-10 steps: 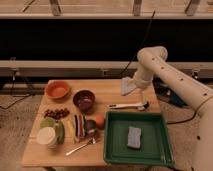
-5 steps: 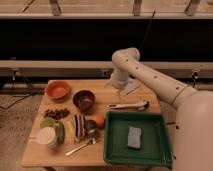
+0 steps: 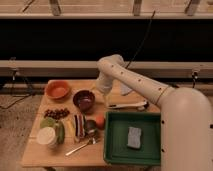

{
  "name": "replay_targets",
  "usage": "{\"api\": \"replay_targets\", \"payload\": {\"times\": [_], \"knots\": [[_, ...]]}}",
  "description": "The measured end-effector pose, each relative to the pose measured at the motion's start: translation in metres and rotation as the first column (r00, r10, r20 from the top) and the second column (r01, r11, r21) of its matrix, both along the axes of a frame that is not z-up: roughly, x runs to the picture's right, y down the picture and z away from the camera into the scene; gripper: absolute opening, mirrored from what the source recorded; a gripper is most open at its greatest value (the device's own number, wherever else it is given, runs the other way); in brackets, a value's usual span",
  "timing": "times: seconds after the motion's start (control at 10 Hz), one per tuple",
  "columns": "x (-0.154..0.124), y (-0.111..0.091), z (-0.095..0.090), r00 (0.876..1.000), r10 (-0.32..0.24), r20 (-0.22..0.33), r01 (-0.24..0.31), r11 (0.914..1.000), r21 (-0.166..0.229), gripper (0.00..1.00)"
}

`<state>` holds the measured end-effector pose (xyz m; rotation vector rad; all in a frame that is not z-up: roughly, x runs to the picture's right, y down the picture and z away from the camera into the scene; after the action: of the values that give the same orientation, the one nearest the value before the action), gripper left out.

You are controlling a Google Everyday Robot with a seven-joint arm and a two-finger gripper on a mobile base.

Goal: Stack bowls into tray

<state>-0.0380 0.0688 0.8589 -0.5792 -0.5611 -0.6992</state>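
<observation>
The orange bowl sits at the back left of the wooden table. The dark maroon bowl sits just to its right, upright and empty. The dark green tray lies at the front right with a grey sponge in it. My gripper hangs at the end of the bent white arm, just behind and to the right of the maroon bowl, holding nothing that I can see. Both bowls are outside the tray.
A small metal cup and an orange ball stand left of the tray. A striped object, dark grapes, green items, a white-lidded jar and a spoon fill the front left. A handled tool lies behind the tray.
The arm has swung left across the back of the table, bringing the gripper from above the tray's far side to beside the maroon bowl. The objects have not moved.
</observation>
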Motion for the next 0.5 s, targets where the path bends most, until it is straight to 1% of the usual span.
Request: {"api": "replay_targets", "payload": {"times": [0.2, 0.4, 0.5], "knots": [[-0.012, 0.015, 0.009, 0.999, 0.001, 0.044, -0.001, 1.0, 0.009, 0.8], [-0.017, 0.02, 0.013, 0.998, -0.001, 0.057, 0.0, 0.9999, 0.013, 0.8], [-0.027, 0.027, 0.017, 0.996, -0.013, 0.086, 0.011, 0.9997, 0.023, 0.8]]}}
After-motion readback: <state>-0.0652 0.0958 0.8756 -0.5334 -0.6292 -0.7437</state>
